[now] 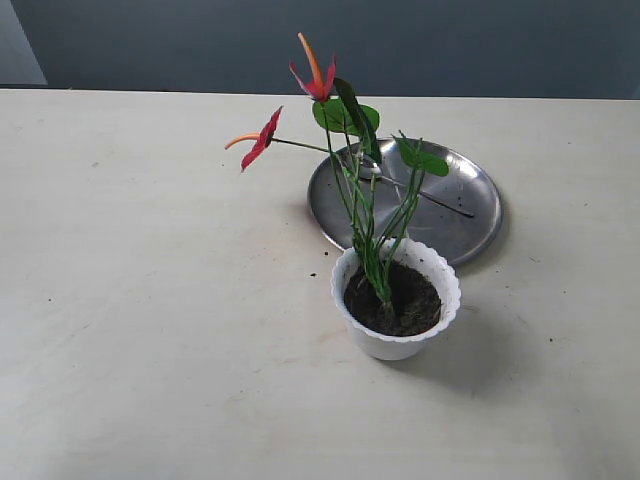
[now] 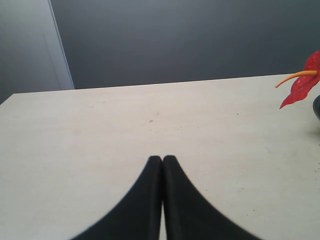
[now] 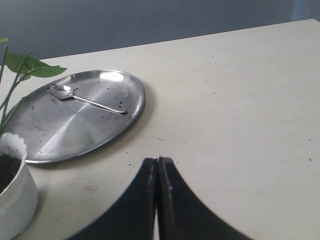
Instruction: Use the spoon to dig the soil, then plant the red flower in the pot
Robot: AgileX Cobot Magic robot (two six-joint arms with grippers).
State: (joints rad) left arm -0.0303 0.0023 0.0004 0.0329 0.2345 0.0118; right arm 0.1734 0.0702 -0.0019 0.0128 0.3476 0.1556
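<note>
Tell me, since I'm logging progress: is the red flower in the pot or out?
In. The red flower stands upright, its stems sunk into the soil inside the pot.

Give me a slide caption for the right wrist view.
Shut right gripper above the table; spoon on the steel plate beside the pot.

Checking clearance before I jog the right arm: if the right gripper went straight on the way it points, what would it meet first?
Likely nothing: ahead of the shut right gripper lies bare table. The steel plate with the spoon sits off to one side, though depth is hard to judge.
</note>
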